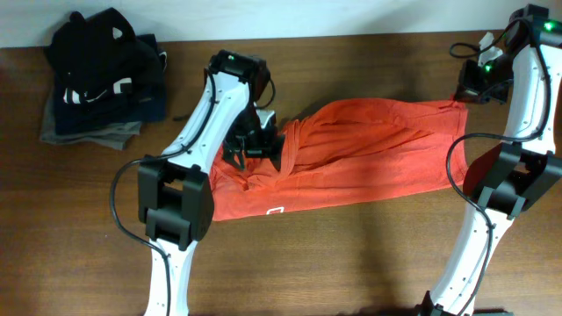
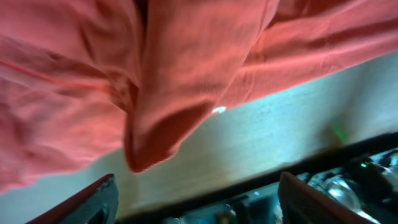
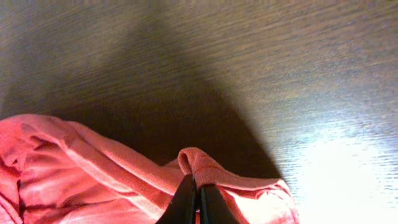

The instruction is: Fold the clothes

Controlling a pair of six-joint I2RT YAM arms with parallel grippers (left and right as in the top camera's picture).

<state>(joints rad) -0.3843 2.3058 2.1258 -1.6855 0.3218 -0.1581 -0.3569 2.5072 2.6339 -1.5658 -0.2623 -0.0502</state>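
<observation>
Brown counter carries the orange-red T-shirt, rumpled between both arms. Right claw pinches its far corner; left claw hangs released over the bunched end. Limp, light cloth, probably best gripped at the hems.

A brown wooden table is filling the overhead view, its grain running left to right. At its far left corner a pile of folded garments is sitting: a black one is lying rumpled on top, a navy one under it, a grey one at the bottom. A pale wall is showing beyond the far edge.
</observation>
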